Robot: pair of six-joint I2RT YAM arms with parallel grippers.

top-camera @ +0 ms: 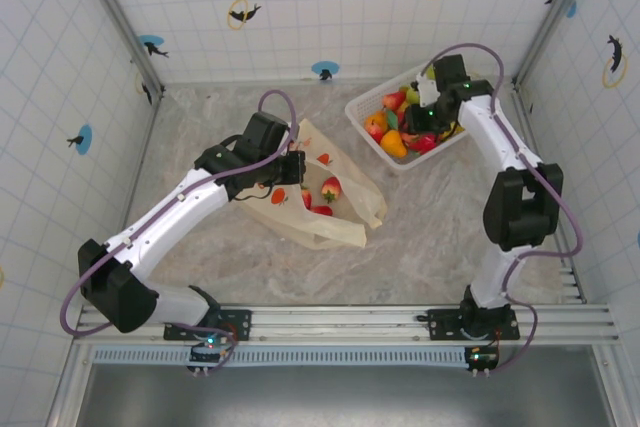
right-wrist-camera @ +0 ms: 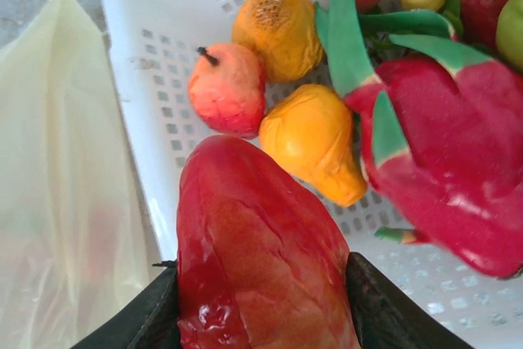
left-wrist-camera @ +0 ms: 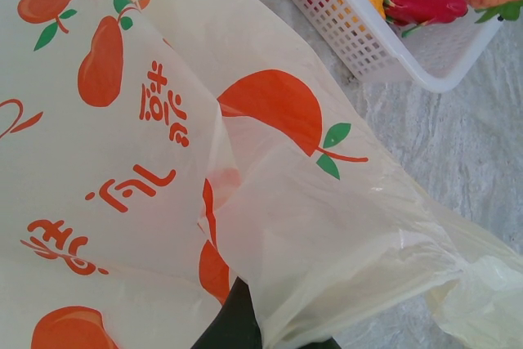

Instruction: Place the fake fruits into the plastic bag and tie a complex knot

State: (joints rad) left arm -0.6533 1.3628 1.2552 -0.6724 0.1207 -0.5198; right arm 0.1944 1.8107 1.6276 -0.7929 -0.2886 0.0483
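The red fruit [right-wrist-camera: 253, 202] is clamped between the right gripper's [right-wrist-camera: 261, 267] fingers, which press on both its sides, just above the white basket [right-wrist-camera: 147, 63] where the other fruits [right-wrist-camera: 310, 140] lie; this looks like the picking part of the filling step. The plastic bag [top-camera: 335, 222] lies mid-table, apart from the basket, with a few strawberries [top-camera: 330, 188] inside; the left gripper [top-camera: 293, 167] is closed, pinching the bag at its mouth. Next, I judge, the fruit must be lifted clear of the basket rim and carried over that opening; no knot yet. The right arm reaches far forward, wrist bent down; the left stretches diagonally to the bag.
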